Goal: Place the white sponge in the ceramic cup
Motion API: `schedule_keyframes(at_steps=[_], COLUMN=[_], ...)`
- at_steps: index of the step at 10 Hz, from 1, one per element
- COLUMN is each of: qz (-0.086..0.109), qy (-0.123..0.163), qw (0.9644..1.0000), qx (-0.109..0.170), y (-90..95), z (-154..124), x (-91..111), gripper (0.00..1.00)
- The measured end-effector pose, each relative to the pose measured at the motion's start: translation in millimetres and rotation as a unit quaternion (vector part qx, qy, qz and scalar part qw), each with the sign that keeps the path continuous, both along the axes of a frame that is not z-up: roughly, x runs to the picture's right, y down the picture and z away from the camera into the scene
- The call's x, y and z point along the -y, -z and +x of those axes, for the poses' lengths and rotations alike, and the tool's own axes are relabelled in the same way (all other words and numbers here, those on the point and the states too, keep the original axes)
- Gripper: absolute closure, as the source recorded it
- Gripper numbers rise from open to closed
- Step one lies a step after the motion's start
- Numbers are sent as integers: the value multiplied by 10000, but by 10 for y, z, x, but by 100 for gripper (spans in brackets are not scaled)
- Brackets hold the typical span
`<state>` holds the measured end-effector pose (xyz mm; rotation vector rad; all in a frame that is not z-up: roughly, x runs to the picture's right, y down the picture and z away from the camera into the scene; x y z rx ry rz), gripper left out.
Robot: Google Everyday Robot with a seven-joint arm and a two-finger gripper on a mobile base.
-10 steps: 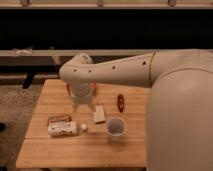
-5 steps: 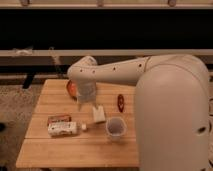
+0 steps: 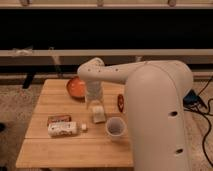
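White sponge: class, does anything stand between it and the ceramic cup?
Nothing visible does. The white sponge lies close to the ceramic cup, just left of and behind it; the gripper hangs directly over the sponge.

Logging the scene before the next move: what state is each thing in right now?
ceramic cup: upright, nothing visible inside.
white sponge: lying flat on the table, outside the cup.
gripper: low over the sponge's far end.
white bottle: on its side.
orange bowl: upright, partly behind the arm.
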<state>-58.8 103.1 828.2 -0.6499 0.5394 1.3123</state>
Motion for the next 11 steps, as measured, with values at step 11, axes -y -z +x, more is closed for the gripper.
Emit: schedule_keyframes(at_steps=[11], qz=[-200], qy=[203], qw=[9991], qx=[-301], y=[-577], z=[128], x=[-195], gripper=[35])
